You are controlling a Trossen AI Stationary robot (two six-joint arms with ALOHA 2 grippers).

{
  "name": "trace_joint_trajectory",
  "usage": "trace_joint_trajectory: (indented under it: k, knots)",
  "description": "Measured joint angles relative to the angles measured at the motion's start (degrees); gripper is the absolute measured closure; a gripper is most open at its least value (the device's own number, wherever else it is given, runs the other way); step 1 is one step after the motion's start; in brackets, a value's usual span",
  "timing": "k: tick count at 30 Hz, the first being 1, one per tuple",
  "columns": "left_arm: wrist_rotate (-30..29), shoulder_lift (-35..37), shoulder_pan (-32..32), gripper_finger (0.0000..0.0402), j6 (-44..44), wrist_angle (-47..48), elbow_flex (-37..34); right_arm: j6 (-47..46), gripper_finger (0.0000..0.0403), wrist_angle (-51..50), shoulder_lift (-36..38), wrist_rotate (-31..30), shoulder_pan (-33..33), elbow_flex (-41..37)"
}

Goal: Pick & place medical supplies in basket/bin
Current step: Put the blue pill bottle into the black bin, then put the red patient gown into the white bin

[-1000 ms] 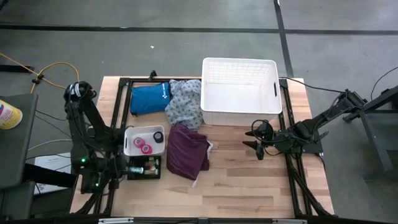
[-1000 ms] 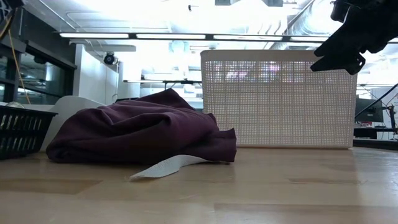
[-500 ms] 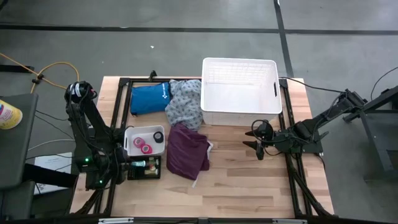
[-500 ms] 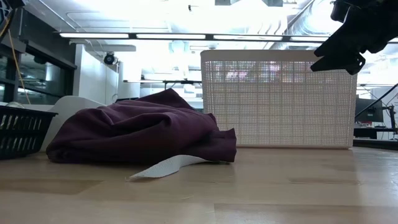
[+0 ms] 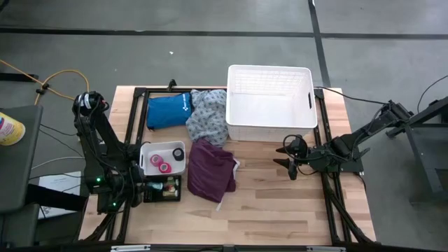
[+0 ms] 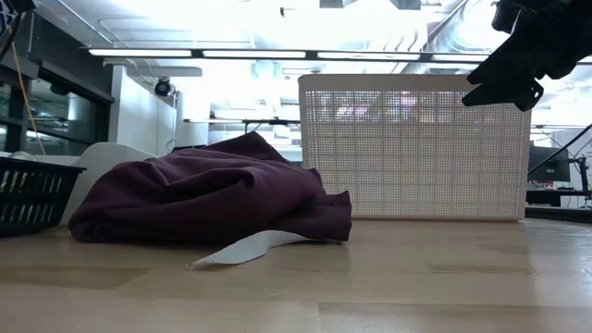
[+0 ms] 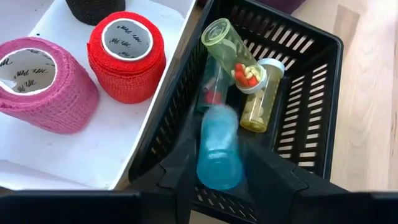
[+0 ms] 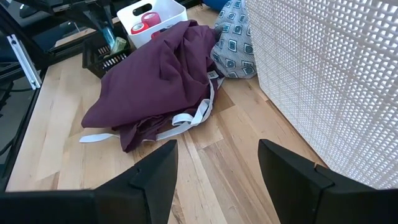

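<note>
Left claw (image 7: 219, 163) is releasing a blue vial (image 7: 217, 149) over the black mesh crate (image 7: 305, 93), beside the white tray (image 7: 124, 134) with its pink roll (image 7: 40, 84) and red roll (image 7: 127, 56). Right claw (image 8: 214, 180) is hanging wide apart over the counter (image 5: 280, 203), near the white basket (image 5: 269, 105) and the maroon garment (image 5: 212, 170).

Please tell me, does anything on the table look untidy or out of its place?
Yes. The maroon garment lies crumpled on the table, not in the white basket, and a pale strap trails from it. The grey-patterned cloth is bunched against the basket's outer wall.
</note>
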State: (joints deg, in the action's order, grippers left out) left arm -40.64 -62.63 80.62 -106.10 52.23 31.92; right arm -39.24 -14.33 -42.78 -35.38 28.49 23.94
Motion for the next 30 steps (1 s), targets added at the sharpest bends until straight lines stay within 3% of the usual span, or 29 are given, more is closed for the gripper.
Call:
trace_joint_trajectory:
  k: [24, 30]
  knots:
    - [-0.14, 0.00, 0.00, 0.0263, 0.44, -0.22, 0.00, 0.00, 0.0192, 0.00, 0.00, 0.00, 0.02, 0.02]
    - [-5.27, 2.57, 0.02, 0.0263, 4.42, -0.15, 0.08, 0.01, 0.0192, 0.00, 0.00, 0.00, 0.02, 0.00]
